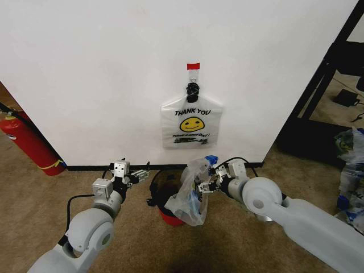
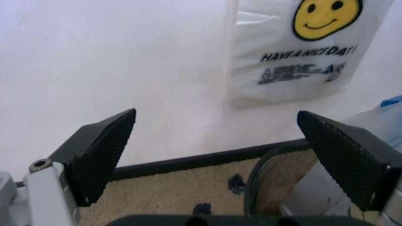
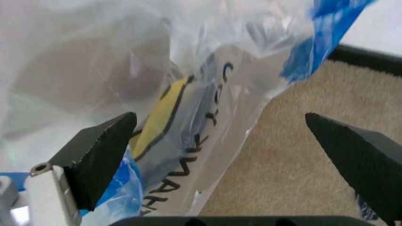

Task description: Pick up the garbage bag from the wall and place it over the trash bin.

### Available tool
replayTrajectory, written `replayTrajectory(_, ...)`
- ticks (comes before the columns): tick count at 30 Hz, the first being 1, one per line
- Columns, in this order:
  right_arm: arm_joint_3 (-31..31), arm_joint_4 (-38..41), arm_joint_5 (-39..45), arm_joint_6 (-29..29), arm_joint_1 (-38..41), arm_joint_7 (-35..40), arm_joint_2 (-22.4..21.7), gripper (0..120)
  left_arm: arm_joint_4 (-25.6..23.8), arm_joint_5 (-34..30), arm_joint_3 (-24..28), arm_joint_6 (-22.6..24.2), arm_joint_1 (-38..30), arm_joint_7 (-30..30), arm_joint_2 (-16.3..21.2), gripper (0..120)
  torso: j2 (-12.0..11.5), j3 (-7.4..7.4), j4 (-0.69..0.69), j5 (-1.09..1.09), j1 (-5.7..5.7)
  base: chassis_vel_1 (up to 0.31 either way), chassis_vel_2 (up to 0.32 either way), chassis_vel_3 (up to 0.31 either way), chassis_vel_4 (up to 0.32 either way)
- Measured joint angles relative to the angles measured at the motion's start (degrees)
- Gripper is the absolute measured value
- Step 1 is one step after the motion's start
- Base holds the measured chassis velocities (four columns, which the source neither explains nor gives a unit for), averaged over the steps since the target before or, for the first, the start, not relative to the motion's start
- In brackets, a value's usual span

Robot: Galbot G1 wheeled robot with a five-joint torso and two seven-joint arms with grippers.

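Clear garbage bag (image 1: 190, 196) drapes the trash bin (image 1: 161, 190), ready for spreading; right claw (image 1: 206, 185) and left claw (image 1: 138, 176) both apart

Lab-like room: carpet (image 1: 34, 199), fire extinguisher (image 1: 28, 142).

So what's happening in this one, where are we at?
A two-armed robot faces the wall, working a clear garbage bag onto the small black trash bin. The bag drapes over the bin's right side, partly covering it. The right pincer is at the bag with its jaws open around the plastic; the left pincer is open beside the bin's left rim. A white smiley bag hangs on the wall.
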Motion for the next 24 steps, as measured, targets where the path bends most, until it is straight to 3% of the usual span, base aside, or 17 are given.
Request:
replayTrajectory(13,1.8,-7.7,-1.3,-0.5,-1.6,2.5,8.4,99,0.9,-0.3,2.3,0.1,-1.5,-0.2,0.3,100,0.0,0.00,0.02,0.00,0.00,0.000,0.000,0.000,0.000)
replayTrajectory(24,1.6,-11.8,-1.7,-1.3,-1.4,3.6,12.1,98,1.3,-0.4,2.8,0.1,-1.5,-0.3,0.4,100,0.0,0.00,0.01,0.01,0.00,0.000,0.000,0.000,0.000)
